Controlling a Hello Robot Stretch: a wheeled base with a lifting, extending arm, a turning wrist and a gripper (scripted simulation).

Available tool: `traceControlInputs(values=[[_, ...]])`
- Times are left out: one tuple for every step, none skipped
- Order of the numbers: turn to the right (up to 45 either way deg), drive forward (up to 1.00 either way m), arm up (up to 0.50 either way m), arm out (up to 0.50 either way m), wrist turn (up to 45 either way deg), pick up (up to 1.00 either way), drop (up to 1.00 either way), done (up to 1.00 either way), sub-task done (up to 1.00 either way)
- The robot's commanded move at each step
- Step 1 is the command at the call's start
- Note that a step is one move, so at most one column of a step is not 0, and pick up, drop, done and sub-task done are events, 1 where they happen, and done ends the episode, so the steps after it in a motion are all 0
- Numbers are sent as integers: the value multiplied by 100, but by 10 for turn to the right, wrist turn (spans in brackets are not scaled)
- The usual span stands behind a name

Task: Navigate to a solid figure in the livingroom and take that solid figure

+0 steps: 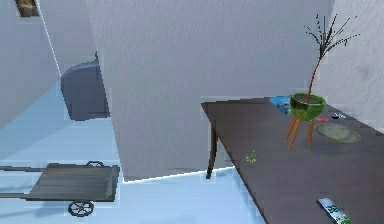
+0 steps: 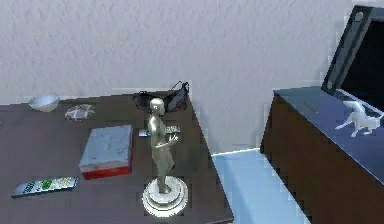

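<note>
A silvery-grey statue of a standing figure (image 2: 160,150) rises from a round pale base near the right edge of a dark wooden table (image 2: 40,140) in the arm side view. A small white animal figure (image 2: 355,118) stands on a dark cabinet (image 2: 310,140) toward the arm side view's right.
On the table lie a grey and red box (image 2: 108,150), a remote (image 2: 45,186), a pale bowl (image 2: 45,101), a disc (image 2: 78,112) and a dark wiry object (image 2: 172,98). A screen (image 2: 355,50) stands on the cabinet. Ahead are a potted plant (image 1: 308,100), a low wheeled cart (image 1: 70,185) and a grey armchair (image 1: 85,90).
</note>
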Motion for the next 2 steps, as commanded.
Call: traceControlInputs(values=[[0,0,50,0,0,0,0,0,0],[0,0,36,0,0,0,0,0,0]])
